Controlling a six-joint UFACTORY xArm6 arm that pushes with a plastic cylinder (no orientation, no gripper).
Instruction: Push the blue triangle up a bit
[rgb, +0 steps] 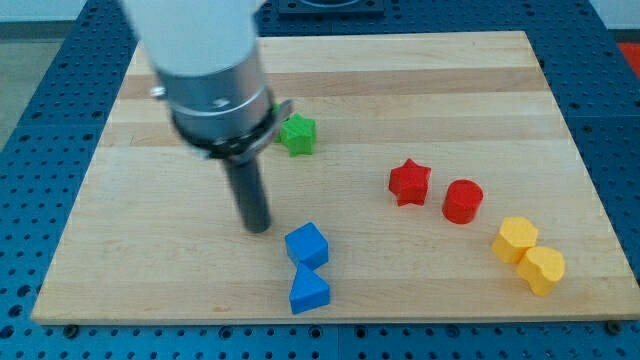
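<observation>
Wooden board (420, 90) lies on a blue perforated table (40, 110). Two blue blocks, two red, two yellow, two green. The blue triangle (308, 291) sits at six o'clock, touching the blue cube (306, 245) above. My tip (258, 226), a bare rod holding nothing, stands near the cube at ten o'clock.

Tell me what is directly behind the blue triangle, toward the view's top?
The blue cube sits just above the blue triangle, apparently touching it. My tip is left of the cube, apart from it. Their contact edge is hidden, so touching is not certain.
</observation>
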